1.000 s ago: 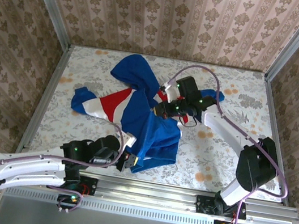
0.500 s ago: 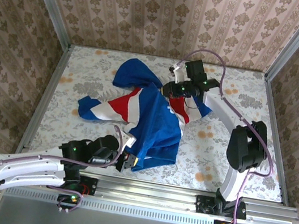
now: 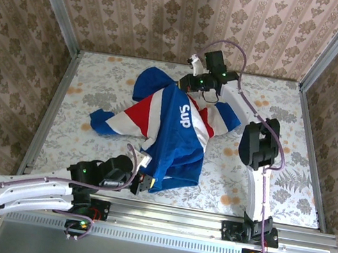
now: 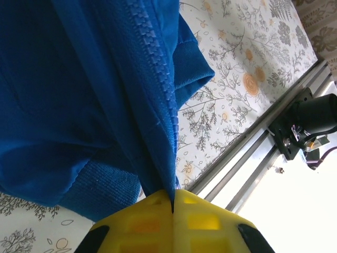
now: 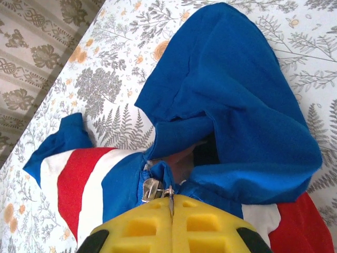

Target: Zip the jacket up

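**Holding a jacket at both ends of its zipper**

Item: jacket (image 3: 177, 137), royal blue with red and white panels, white "Sup" lettering (image 3: 185, 113) facing up. Location: middle of the floral bench (image 3: 91, 87), lying lengthwise from near edge to far side, hood (image 3: 153, 85) at the far end.

Left pincer (image 3: 141, 182): pads pressed together on the blue hem at the near end. In the left wrist view, the zipper teeth (image 4: 155, 74) run straight down into the closed pads.

Right pincer (image 3: 186, 82): closed at the collar, just below the hood opening. The metal zipper pull (image 5: 152, 188) sits right at the pads. It looks pinched, though fabric may be what is gripped.
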Available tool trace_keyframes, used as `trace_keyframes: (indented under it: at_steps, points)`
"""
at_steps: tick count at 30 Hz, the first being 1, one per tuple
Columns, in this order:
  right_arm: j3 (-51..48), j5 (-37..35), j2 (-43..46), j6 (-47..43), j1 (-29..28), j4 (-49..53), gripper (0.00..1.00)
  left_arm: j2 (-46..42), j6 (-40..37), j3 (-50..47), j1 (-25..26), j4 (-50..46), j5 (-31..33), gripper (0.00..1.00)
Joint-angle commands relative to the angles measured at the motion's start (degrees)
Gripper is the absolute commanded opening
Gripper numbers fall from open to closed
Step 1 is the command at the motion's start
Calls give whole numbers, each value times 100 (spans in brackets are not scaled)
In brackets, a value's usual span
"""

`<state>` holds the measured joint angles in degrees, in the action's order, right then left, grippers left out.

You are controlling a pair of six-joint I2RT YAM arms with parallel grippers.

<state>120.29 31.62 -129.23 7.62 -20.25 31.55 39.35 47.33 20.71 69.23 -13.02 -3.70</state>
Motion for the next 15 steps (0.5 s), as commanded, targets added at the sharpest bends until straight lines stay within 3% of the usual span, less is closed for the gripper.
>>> trace_keyframes:
  at_steps: [1,7,12,13,15]
  points:
    - [909,-692,-390,-22,302,-772,0,-54,195,-247,117,-415,-889,0]
    - [1924,-709,-1077,8,297,-549,0,-109,237,-245,-112,-472,-763,0]
    - [1990,-766,-1166,-38,293,-524,2,-361,299,-67,-510,-1063,-479,0]
    - [1990,-779,-1161,-64,293,-495,6,-462,384,2,-606,-1368,-290,2]
    - [1990,-782,-1141,-111,274,-399,25,-723,502,148,-752,-1905,25,17]
